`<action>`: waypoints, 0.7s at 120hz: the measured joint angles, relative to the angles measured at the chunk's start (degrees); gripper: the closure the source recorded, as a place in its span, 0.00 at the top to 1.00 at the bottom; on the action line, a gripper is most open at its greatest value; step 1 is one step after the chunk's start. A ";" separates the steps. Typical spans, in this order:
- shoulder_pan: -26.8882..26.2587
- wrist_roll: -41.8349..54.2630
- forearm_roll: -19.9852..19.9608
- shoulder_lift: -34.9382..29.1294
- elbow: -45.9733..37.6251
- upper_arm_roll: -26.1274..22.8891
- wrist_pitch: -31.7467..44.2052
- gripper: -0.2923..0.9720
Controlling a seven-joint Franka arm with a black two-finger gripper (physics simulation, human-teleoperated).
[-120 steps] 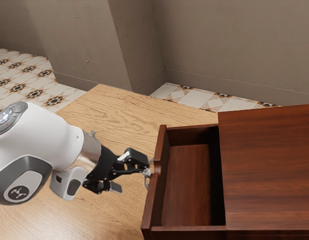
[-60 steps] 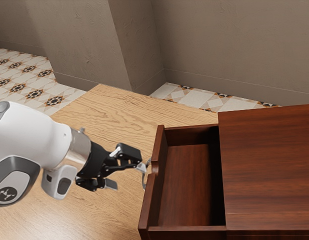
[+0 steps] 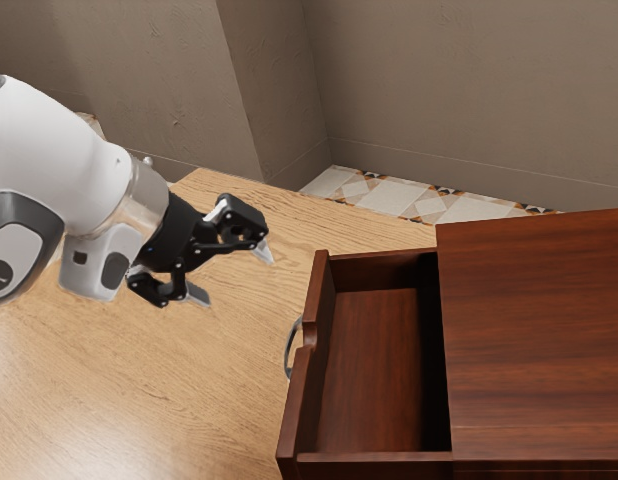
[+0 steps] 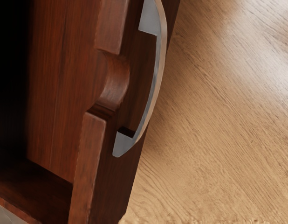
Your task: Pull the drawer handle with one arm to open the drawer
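The drawer (image 3: 311, 345) stands pulled well out of the dark wooden cabinet (image 3: 534, 330), and its bare wooden inside lies open to the exterior view. Its front panel faces the exterior view's left, and the curved metal handle (image 3: 288, 350) sits on that panel, arching out over the pale wood worktop (image 3: 129, 400).

The gripper (image 3: 232, 277) hangs above the worktop, up and toward the exterior view's left of the drawer front, clear of the handle and touching nothing. The fingers (image 3: 261, 252) are spread apart with only air between them. The white arm (image 3: 49, 200) comes in from the upper left.

From the wrist camera, looking down past the hand, the handle (image 4: 152, 79) is a slim silver bow, both ends fixed to the reddish drawer front (image 4: 65, 93). A rounded notch is cut into the top edge of the panel just behind the bow. Beside it runs the worktop's (image 4: 223, 140) light grain.

Beyond the cabinet, patterned floor tiles (image 3: 409, 195) meet a plain beige wall (image 3: 469, 80).
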 joint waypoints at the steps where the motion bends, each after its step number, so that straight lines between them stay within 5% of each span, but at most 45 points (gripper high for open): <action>1: 0.03 -0.18 -0.02 0.40 0.63 0.00 -0.68 0.77; 42: 2.89 -8.82 -2.78 18.50 25.61 -0.16 -25.00 0.77; 60: 8.68 -14.13 -4.13 19.92 29.83 -5.58 -31.22 0.77; 84: 9.23 -21.47 -4.87 19.66 33.50 -7.02 -37.45 0.77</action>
